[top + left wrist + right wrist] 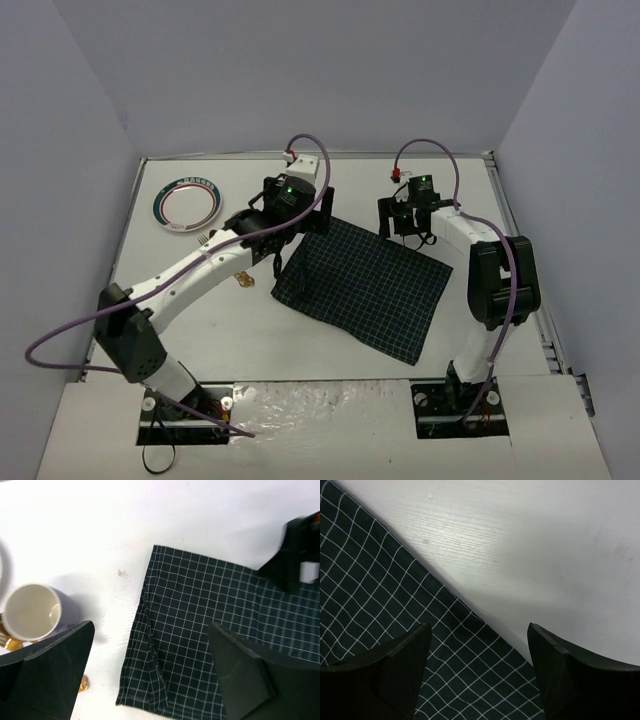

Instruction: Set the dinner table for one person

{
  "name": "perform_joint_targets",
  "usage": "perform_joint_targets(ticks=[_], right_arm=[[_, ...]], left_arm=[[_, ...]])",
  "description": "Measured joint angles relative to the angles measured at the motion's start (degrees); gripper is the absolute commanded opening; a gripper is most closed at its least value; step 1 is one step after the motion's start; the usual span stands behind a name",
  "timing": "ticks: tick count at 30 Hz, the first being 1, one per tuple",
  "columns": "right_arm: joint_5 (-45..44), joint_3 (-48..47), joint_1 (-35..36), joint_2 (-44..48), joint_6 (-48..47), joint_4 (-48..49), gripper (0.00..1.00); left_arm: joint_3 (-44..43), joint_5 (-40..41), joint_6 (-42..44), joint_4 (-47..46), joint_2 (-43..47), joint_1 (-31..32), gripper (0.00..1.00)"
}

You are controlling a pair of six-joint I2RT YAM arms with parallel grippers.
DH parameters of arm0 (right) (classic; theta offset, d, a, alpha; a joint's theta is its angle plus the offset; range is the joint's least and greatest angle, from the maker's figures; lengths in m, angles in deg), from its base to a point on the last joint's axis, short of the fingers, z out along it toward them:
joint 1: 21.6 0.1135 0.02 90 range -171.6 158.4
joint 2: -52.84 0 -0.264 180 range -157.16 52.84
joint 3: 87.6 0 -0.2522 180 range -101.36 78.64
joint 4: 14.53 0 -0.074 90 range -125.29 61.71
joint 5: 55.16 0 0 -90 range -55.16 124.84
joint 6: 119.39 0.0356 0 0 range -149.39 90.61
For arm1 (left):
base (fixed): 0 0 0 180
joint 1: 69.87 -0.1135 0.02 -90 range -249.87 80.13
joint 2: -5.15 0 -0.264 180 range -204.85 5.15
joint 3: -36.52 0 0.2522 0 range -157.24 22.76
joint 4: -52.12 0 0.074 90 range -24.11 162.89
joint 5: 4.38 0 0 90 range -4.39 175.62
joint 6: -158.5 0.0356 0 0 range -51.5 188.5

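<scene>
The white dinner table [200,330] carries a dark green checked cloth [365,285], lying flat and skewed at its middle. My left gripper [305,218] is open and empty above the cloth's far left corner. In the left wrist view the cloth [200,610] has a crease along its left edge, and my left gripper [150,630] straddles it. My right gripper [408,228] is open and empty above the cloth's far right edge. In the right wrist view my right gripper [480,630] hangs over the cloth [380,600] at its border with the bare table [530,540].
A white plate with a teal rim [187,205] sits at the far left. A white-lined mug [32,611] stands left of the cloth, under my left arm. Gold cutlery pieces [243,279] lie beside it. Grey walls enclose the table.
</scene>
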Motion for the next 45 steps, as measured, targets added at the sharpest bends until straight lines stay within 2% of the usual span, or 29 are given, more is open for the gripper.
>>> perform_joint_targets(ticks=[7,10,19,24,28,35,45], right_arm=[[2.8,-0.6,2.4,-4.5,-5.0,-0.3,0.71],[2.2,-0.6,4.6,-4.5,-6.0,-0.3,0.71],[-5.7,-3.2,23.1,-4.1,-7.1,0.1,0.69],[-7.7,-5.3,29.5,-4.7,-6.7,0.2,0.68],[-8.6,-8.3,33.0,-8.0,-5.9,0.1,0.68],[-8.0,-14.1,37.2,-14.7,-5.1,-0.3,0.67],[-9.2,-16.1,35.8,-14.4,-2.8,-0.1,0.66]], left_arm=[[-0.2,5.5,0.1,10.6,16.5,-0.7,0.97],[3.4,6.1,0.2,12.1,22.9,-2.7,0.97],[19.5,9.8,1.3,19.1,38.1,-10.3,0.97],[25.7,11.8,1.9,19.5,44.5,-15.3,0.97],[28.1,12.1,2.3,19.4,47.1,-18.6,0.97],[28.3,10.9,2.4,19.0,46.4,-21.9,0.97],[29.0,8.3,2.4,18.5,45.7,-24.5,0.97]])
